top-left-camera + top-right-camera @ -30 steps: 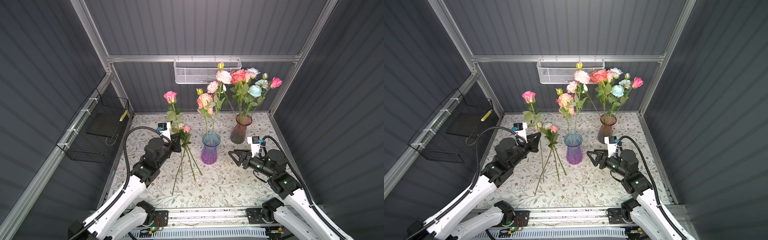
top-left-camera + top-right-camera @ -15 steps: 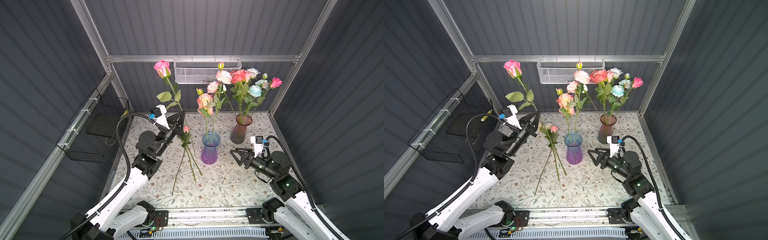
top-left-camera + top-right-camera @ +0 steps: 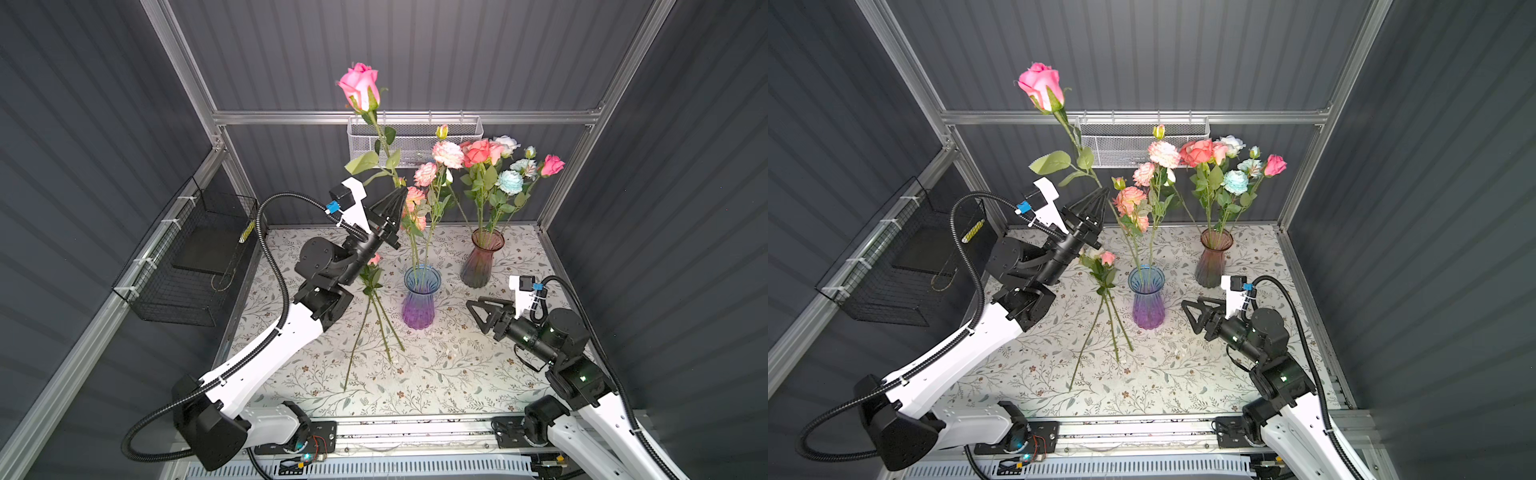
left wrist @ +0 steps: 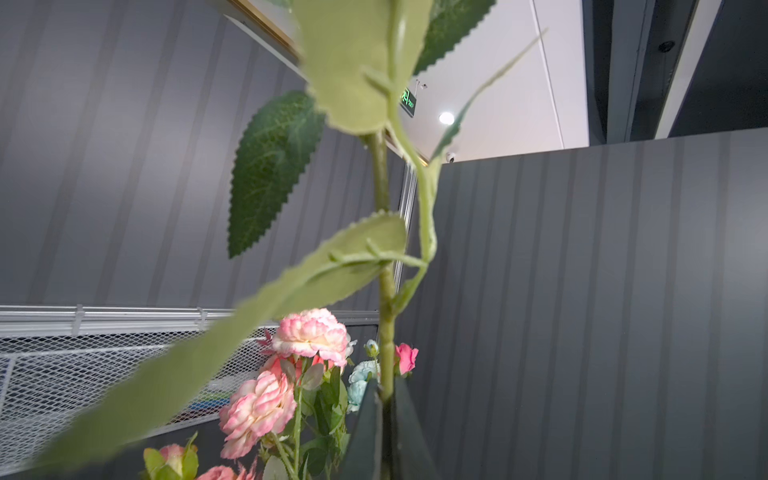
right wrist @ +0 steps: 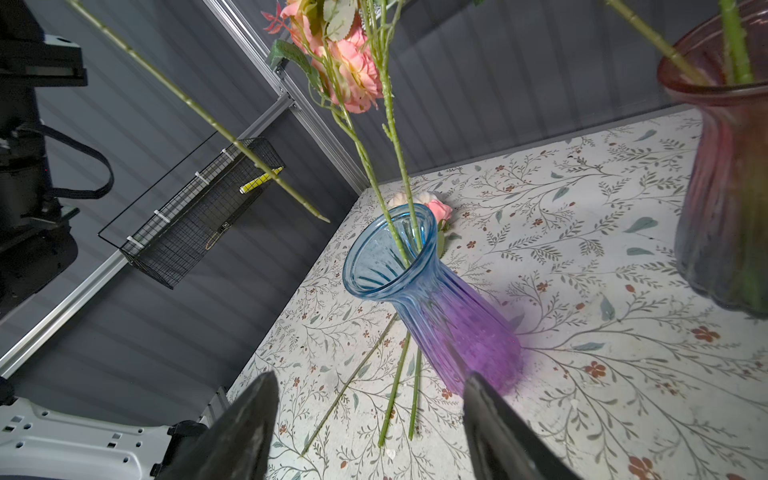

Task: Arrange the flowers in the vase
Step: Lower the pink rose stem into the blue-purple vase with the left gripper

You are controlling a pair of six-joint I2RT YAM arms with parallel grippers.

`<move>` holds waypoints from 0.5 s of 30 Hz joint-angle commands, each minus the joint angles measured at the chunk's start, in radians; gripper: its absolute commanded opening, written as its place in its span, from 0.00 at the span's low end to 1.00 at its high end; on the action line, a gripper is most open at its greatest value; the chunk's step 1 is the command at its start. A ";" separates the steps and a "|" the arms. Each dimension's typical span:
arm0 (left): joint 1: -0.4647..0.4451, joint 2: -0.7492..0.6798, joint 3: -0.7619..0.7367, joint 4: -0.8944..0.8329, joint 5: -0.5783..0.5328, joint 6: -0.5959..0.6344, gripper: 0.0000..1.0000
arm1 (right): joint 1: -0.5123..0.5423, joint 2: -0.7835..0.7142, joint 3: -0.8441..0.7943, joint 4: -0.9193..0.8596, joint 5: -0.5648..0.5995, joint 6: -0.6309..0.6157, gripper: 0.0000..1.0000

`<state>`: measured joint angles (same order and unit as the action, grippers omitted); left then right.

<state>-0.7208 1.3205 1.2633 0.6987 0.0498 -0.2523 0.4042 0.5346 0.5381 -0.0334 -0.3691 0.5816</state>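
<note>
The left gripper (image 3: 400,194) is clamping a pink rose (image 3: 360,85) mid-stem, high and tilted beside the blue vase (image 3: 417,307). The right gripper (image 3: 476,316) is hovering near it, jaws apart, empty. Lowering is risking the tail (image 5: 249,158) snagging the blooms (image 3: 415,197) there and tipping the vase. From above the tail is vanishing among them; the left wrist view is cutting off the flower head

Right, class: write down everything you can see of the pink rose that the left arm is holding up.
The pink rose has one half-open bloom on a long, thin green stem with several serrated, fabric-looking leaves. It is held clear of the table and leans. The left hand is shut on the stem just below the leaves. Its lower end hangs free in the air near the mouth of the blue-purple vase, outside it.
</note>
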 commanded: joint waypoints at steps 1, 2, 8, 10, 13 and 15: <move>-0.010 0.046 -0.021 0.071 -0.038 0.057 0.00 | 0.003 -0.021 0.014 -0.015 0.017 -0.020 0.72; -0.013 0.062 -0.031 0.077 -0.041 0.064 0.00 | 0.004 -0.027 0.013 -0.019 0.019 -0.022 0.72; -0.028 0.142 -0.078 0.093 -0.056 0.080 0.00 | 0.002 -0.037 0.045 -0.083 0.011 -0.041 0.72; -0.034 0.150 -0.094 0.087 -0.050 0.066 0.00 | 0.004 -0.042 0.050 -0.108 0.022 -0.050 0.72; -0.059 0.156 -0.129 0.070 -0.053 0.073 0.00 | 0.003 -0.048 0.044 -0.117 0.063 -0.051 0.72; -0.074 0.150 -0.158 0.050 -0.060 0.076 0.00 | 0.003 -0.047 0.039 -0.115 0.062 -0.049 0.72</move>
<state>-0.7734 1.4834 1.1313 0.7353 0.0067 -0.2001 0.4042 0.4946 0.5583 -0.1291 -0.3313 0.5484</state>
